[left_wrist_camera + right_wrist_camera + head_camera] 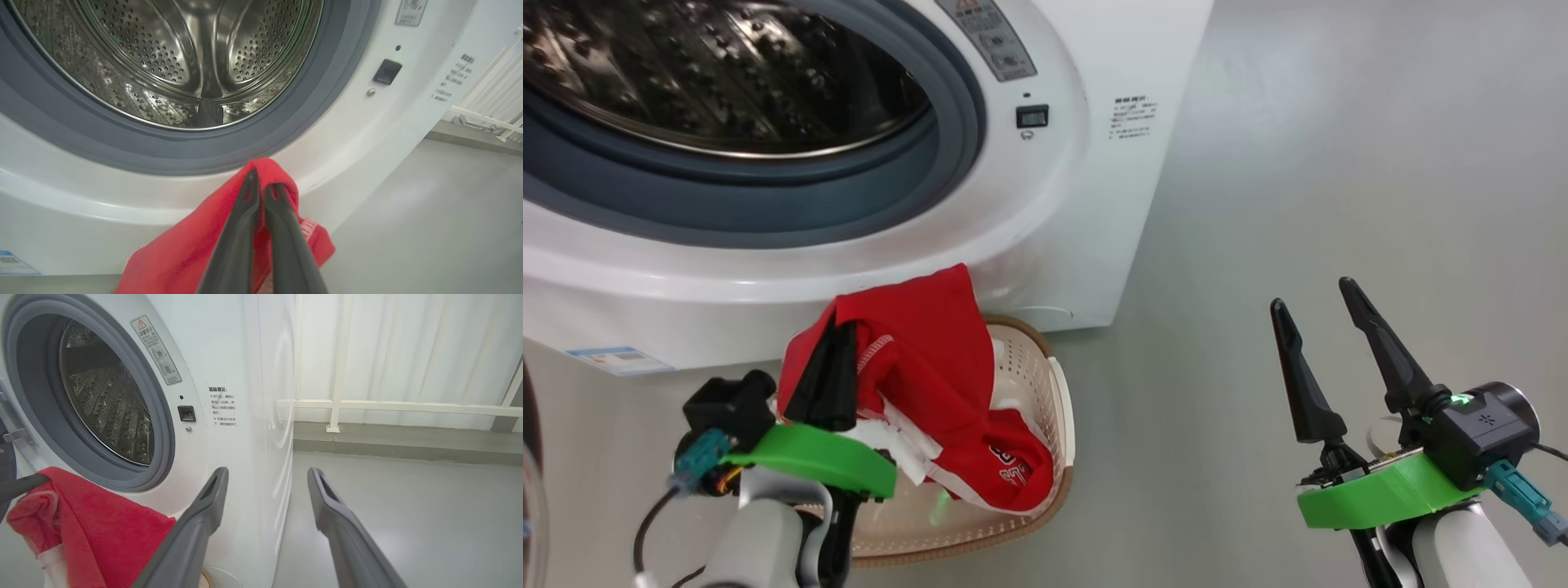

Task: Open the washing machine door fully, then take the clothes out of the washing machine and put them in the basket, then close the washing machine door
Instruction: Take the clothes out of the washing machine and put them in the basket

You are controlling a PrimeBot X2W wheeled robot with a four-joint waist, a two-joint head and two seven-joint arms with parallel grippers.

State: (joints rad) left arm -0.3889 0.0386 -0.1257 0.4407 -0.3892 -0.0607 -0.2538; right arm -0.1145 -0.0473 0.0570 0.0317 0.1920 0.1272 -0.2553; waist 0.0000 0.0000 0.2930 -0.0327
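Pinching the clothes (931, 351) in the left pincer (840, 327), fingers pressed together on the red fabric, dangling it over the basket (1049, 392) standing on the floor (1298, 163) just in front of the washing machine (1045, 212). Holding the right pincer (1311, 294) spread wide, gripping nothing, well apart to the right.

Bright, even indoor light, soft shadows, steel glints inside the washing machine (196, 81), wide-angle bending at wrist-view edges.
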